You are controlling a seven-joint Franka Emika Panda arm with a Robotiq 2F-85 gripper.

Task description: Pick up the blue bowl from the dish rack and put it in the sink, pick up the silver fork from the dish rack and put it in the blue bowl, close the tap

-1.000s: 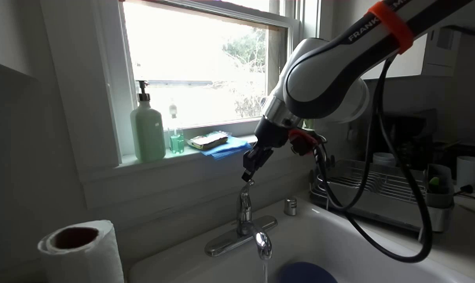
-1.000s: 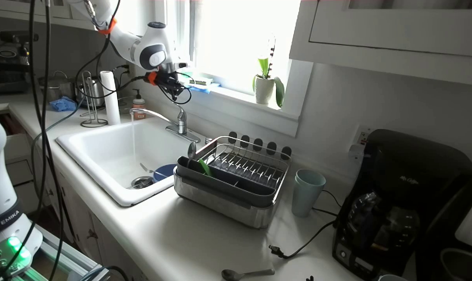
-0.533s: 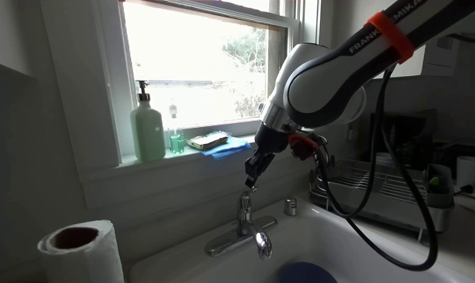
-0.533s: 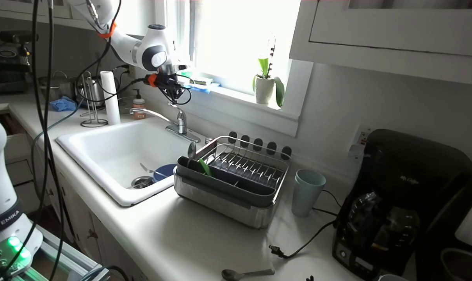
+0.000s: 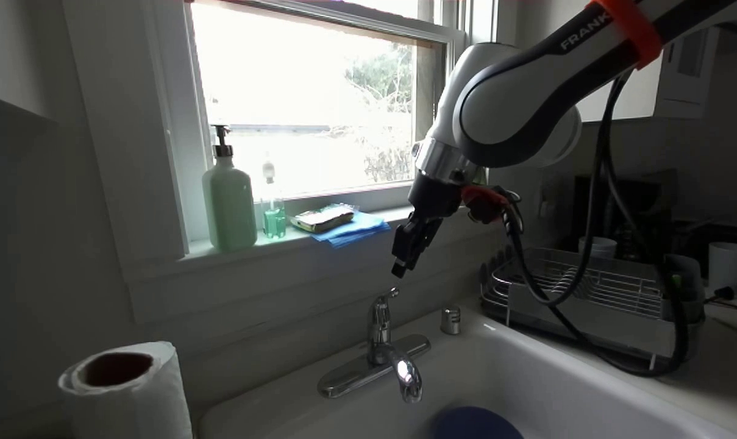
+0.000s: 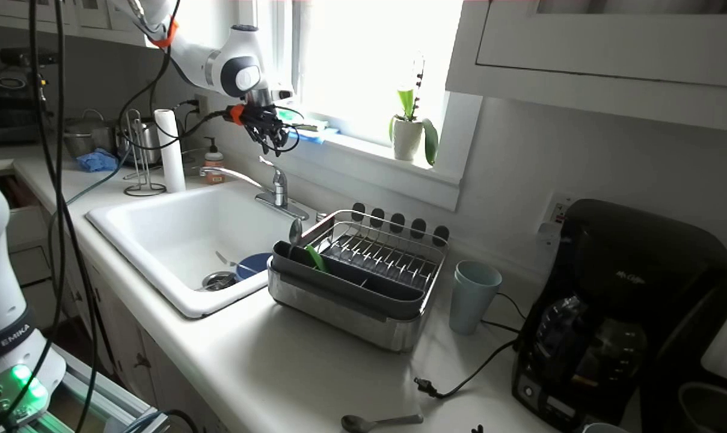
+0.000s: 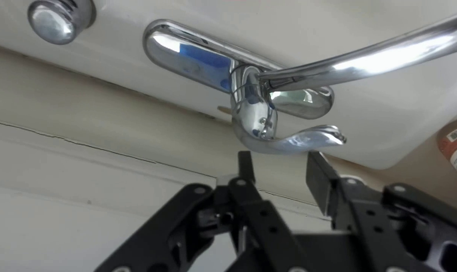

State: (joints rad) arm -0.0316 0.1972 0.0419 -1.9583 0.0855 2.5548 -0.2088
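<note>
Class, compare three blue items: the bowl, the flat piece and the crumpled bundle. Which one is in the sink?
The blue bowl: it alone sits in the sink. The flat blue piece lies on the windowsill, the crumpled blue bundle on the counter.

One sink [image 6: 165,234] has one tap [image 5: 380,353] on its rim, one blue bowl [image 5: 475,425] inside, one dish rack [image 6: 333,313] and one paper roll [image 5: 130,405] beside it, and one coffee maker [image 6: 634,273] well apart
</note>
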